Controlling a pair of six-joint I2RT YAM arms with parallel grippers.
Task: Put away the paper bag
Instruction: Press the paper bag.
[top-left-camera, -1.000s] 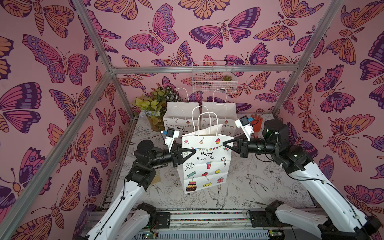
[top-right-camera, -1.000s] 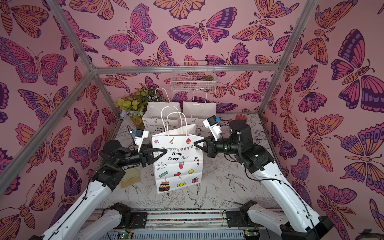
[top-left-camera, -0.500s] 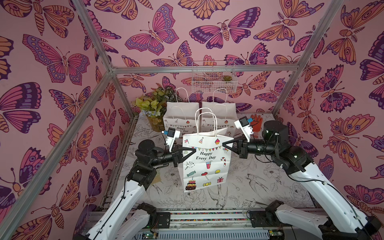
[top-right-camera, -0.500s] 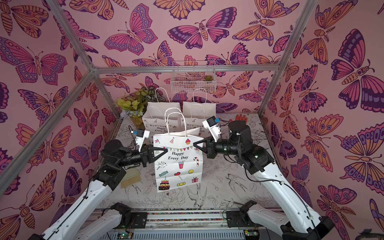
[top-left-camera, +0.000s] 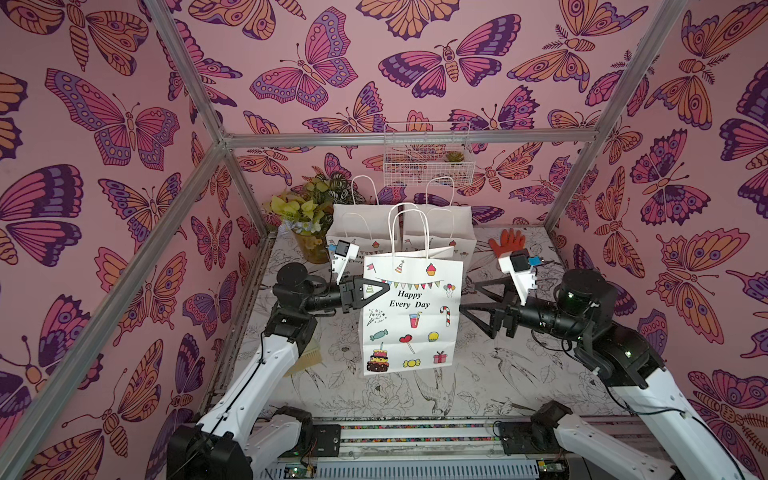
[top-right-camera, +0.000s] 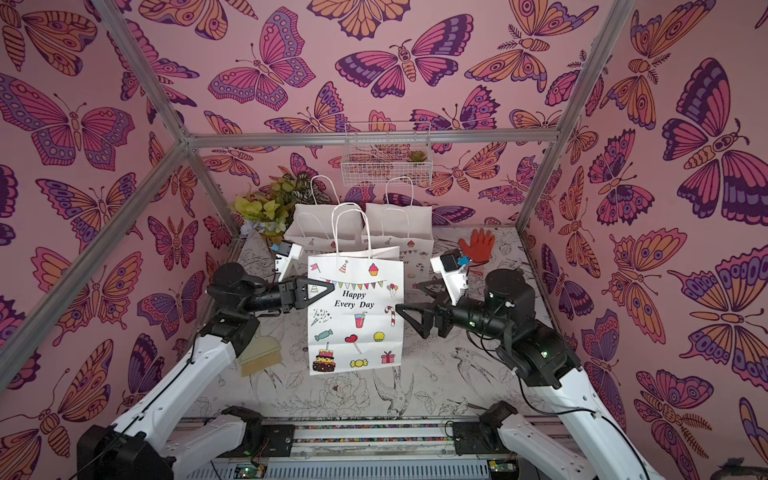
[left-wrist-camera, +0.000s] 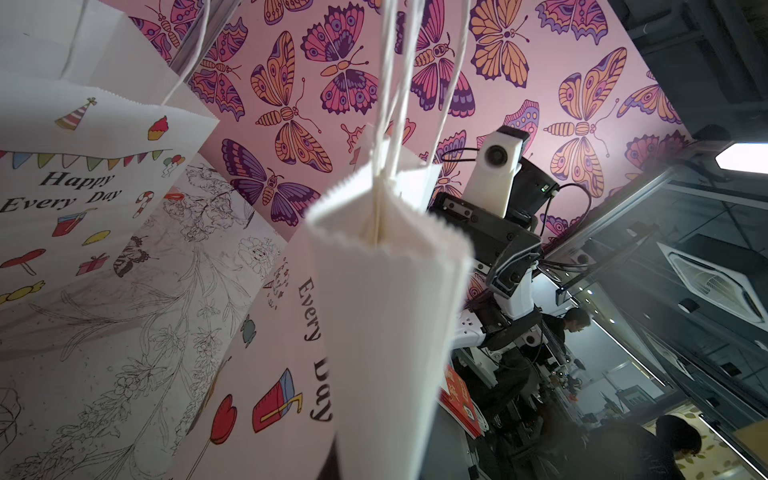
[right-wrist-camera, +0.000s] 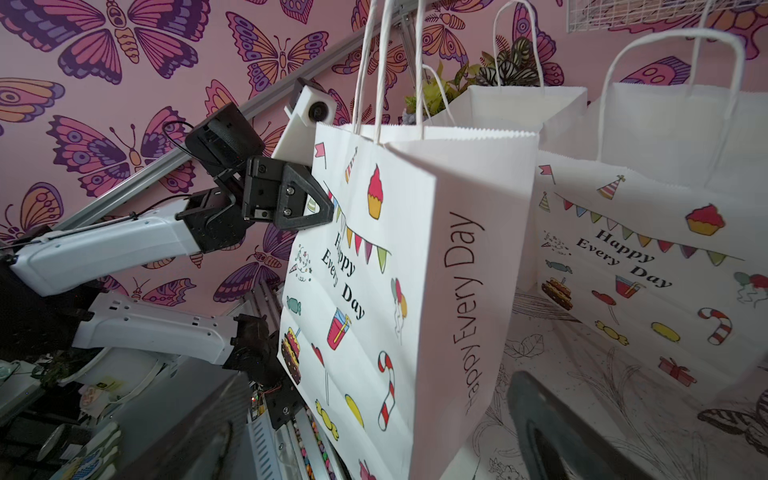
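Seemingly light and easily creased, the paper bag (top-left-camera: 411, 316) was upright over the middle of the surface (top-left-camera: 519, 374), its upper side edge, likely the firmest hold, pinched by the left hand (top-left-camera: 376, 291), the right hand (top-left-camera: 467, 297) spread alongside.

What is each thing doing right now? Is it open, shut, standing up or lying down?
front bag, upright, pinched at one side edge
left gripper, shut on front bag
right gripper, open, apart from it
bag by the plant, standing upright
bag beside it, standing upright
glove, lying flat
brush, lying flat
plant, upright
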